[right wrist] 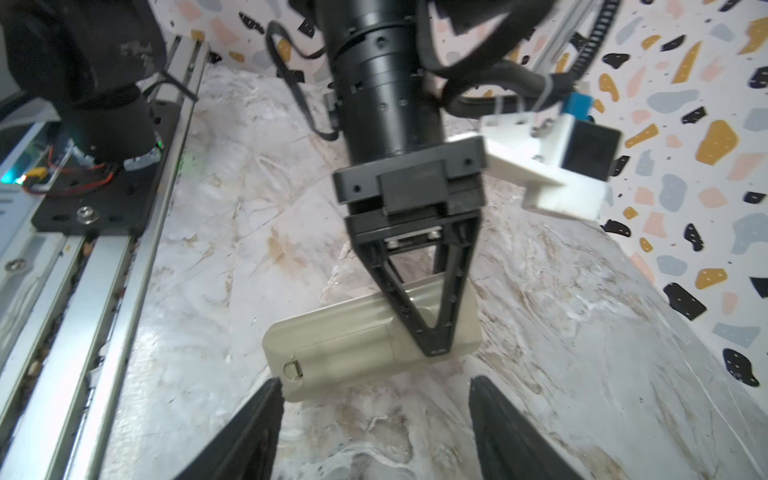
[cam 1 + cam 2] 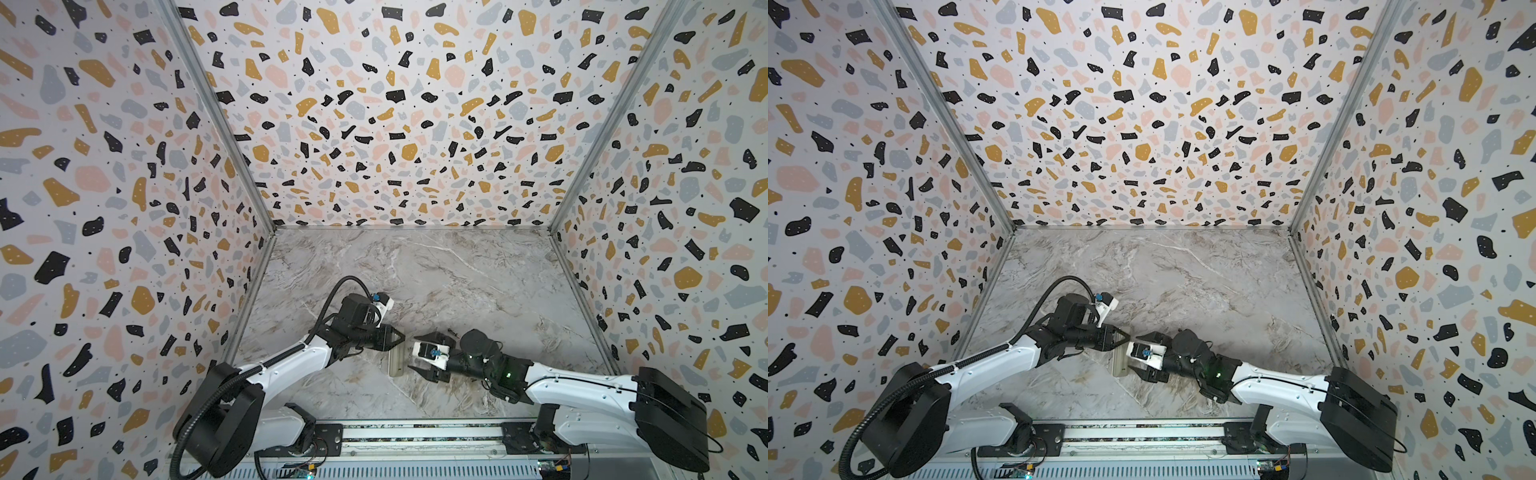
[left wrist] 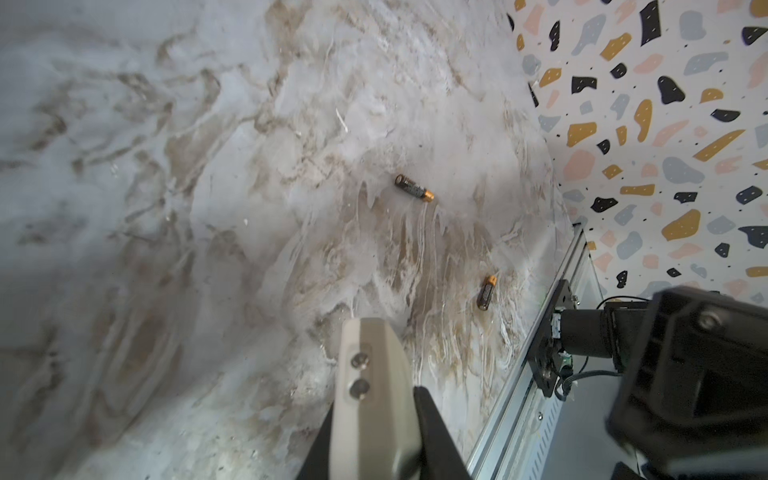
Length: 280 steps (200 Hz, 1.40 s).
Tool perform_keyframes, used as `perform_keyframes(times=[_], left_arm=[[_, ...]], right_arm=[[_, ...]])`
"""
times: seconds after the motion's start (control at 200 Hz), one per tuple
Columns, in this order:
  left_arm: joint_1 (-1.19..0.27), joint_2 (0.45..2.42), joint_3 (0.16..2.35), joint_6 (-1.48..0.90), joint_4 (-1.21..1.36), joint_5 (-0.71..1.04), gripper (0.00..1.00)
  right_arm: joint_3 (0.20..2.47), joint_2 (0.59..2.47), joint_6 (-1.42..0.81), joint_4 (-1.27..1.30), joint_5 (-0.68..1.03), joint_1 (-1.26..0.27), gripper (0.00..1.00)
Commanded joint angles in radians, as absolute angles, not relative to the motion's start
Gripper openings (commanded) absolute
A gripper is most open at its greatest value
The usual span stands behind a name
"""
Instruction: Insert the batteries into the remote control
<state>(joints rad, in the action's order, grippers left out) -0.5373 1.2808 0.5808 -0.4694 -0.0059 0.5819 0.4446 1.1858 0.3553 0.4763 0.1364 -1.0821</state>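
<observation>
Place: robot lab test cell, a boxed-in bench.
Walls: terrazzo-print panels (image 2: 374,104) on three sides, joined by aluminium posts (image 2: 216,112).
Work surface: marble-look tabletop (image 2: 457,282).
Front edge: metal mounting rail (image 2: 415,434) with exposed wiring (image 1: 83,192).

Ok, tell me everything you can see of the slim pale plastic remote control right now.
The slim, pale cream plastic remote control shows its plain back. The long battery recess looks open, with no battery in it and a small metal contact clip at one end. The black left gripper is shut on the other end. The black right gripper stands open just off the clip end; I cannot tell if it touches. Nor can I tell whether the remote rests on the marble-patterned table or is lifted.
</observation>
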Motion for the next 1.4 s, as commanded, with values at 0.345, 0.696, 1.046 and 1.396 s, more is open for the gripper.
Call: perform_keyframes(times=[0.345, 0.696, 1.046, 1.396], left_arm=[[-0.522, 1.355, 0.563, -0.459, -0.011, 0.626, 0.00], [-0.503, 1.405, 0.556, -0.466, -0.006, 0.628, 0.00], [-0.477, 1.455, 0.552, -0.478, -0.006, 0.625, 0.00], [-0.459, 1.467, 0.551, -0.482, -0.011, 0.619, 0.00]], right_arm=[[0.477, 1.312, 0.405, 0.569, 0.098, -1.122, 0.44], [0.517, 1.423, 0.399, 0.582, 0.133, -1.153, 0.40], [0.540, 1.516, 0.390, 0.599, 0.125, -1.163, 0.44], [0.555, 1.559, 0.383, 0.612, 0.140, -1.164, 0.45]])
